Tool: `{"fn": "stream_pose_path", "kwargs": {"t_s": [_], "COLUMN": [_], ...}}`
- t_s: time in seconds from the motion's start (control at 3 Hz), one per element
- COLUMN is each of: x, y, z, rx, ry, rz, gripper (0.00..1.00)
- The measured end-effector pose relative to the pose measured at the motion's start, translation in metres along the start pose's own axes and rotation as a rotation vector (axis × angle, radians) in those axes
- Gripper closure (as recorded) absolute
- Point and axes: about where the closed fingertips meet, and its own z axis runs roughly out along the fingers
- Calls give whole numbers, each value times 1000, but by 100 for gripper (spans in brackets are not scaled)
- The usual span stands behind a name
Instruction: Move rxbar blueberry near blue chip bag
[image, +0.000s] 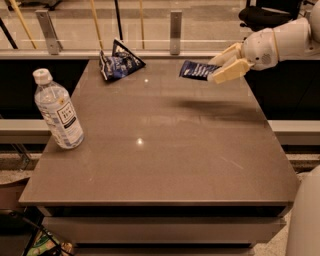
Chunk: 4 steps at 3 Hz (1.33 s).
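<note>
The rxbar blueberry is a small flat dark blue wrapper with white print, held in the air above the table's far right part. My gripper reaches in from the right on a white arm and is shut on the bar's right end. The bar casts a shadow on the table below it. The blue chip bag is a wrinkled blue-black bag with a pointed corner, lying at the table's far edge, left of the bar and apart from it.
A clear water bottle with a white cap stands upright near the table's left edge. The brown table has a glass railing with metal posts behind it. A black chair stands at the far right.
</note>
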Motion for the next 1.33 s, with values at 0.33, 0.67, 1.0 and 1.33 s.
{"fn": "stream_pose_path", "kwargs": {"t_s": [0.33,0.67,1.0,1.33], "x": [-18,-31,-41,-44], "y": [-11,-18,-28,-39], "z": [12,23,29,37], "rx": [-10,-6,45,127], "ry": [-2,15,50,76], "rz": [-17,-26,-41,-40], "gripper": [100,100,100,100]}}
